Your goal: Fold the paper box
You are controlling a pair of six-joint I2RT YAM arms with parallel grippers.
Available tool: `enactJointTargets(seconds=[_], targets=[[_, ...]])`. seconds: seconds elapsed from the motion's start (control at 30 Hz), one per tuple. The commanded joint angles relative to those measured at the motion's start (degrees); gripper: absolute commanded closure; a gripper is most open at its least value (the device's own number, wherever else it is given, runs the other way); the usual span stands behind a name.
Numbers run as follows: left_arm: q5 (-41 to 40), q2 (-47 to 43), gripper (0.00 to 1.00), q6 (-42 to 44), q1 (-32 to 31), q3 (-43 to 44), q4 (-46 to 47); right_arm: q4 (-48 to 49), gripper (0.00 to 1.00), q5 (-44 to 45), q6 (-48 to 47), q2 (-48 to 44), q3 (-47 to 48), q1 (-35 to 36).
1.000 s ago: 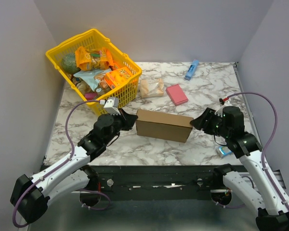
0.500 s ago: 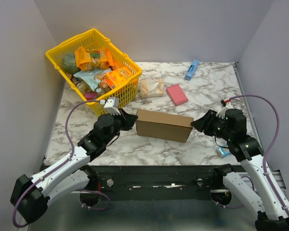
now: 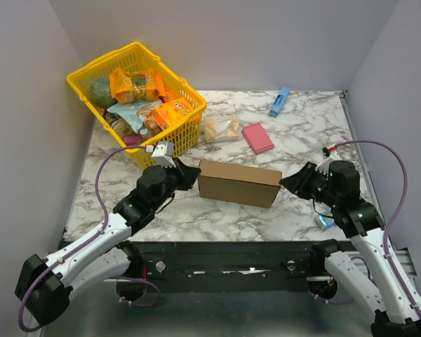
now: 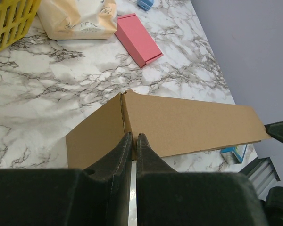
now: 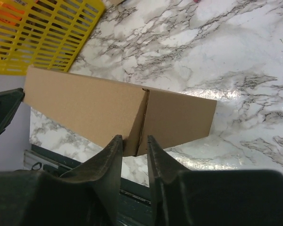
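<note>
Mid-bench, a bit toward 6 o'clock: the paper box [image 3: 238, 182] lies folded up as a tall brown rectangle. Its long axis runs roughly 9-to-3, with the 3 o'clock end slightly nearer the arm bases. It sits flat on the marble bench [image 3: 302, 133].

Left end effector [image 4: 134, 136] is at the box's 9 o'clock end. Its jaws are narrow, just a thin slit, with the tips right at the lower part of the box's corner edge. Can't tell whether cardboard is pinched in the slit or the tips only butt against it.

Right end effector [image 5: 134, 139] is at the 3 o'clock end. Its jaws are partly apart with a moderate gap, and the box's corner seam shows in line between the two fingers. From above the tips look just beside the end wall; contact not clear.

Elsewhere on the bench:
- yellow basket [image 3: 182, 133] full of groceries at 10 o'clock of the box, tilted
- beige snack bag [image 3: 221, 128] at 12 o'clock
- pink flat box [image 3: 257, 137] at 1 o'clock, near the bag
- blue item [image 3: 279, 102] farther out at 1 o'clock
- small blue packet [image 3: 328, 220] at 4 o'clock, partly hidden by the right arm
</note>
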Motion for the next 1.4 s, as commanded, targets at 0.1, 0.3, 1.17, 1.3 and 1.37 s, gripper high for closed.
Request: enactJointTargets(seconds=[0.1, 0.3, 1.17, 1.3, 1.37], targets=[[-0.73, 3.79, 0.87, 3.62, -0.38, -4.38, -20.11, -6.83, 0.77, 2.31, -4.76, 2.66, -2.54, -0.35], [-0.46, 3.7, 0.87, 3.62, -0.38, -4.21, -20.02, -8.5, 0.88, 1.6, -7.48, 7.14, -2.81, -0.35], [-1.95, -1.56, 0.89, -2.0, -2.22, -10.88, -19.67, -20.36, 0.91, 9.88, -1.69, 9.17, 0.97, 10.02], [-1.87, -3.15, 0.77, -6.31, -5.03, -13.34, -19.49, -19.05, 0.84, 6.17, -0.37, 5.92, -1.04, 10.11], [-1.69, -4.03, 0.73, -7.45, -6.26, -14.57, -19.32, -19.13, 0.8, 5.64, -0.02, 3.2, -0.96, 10.11]])
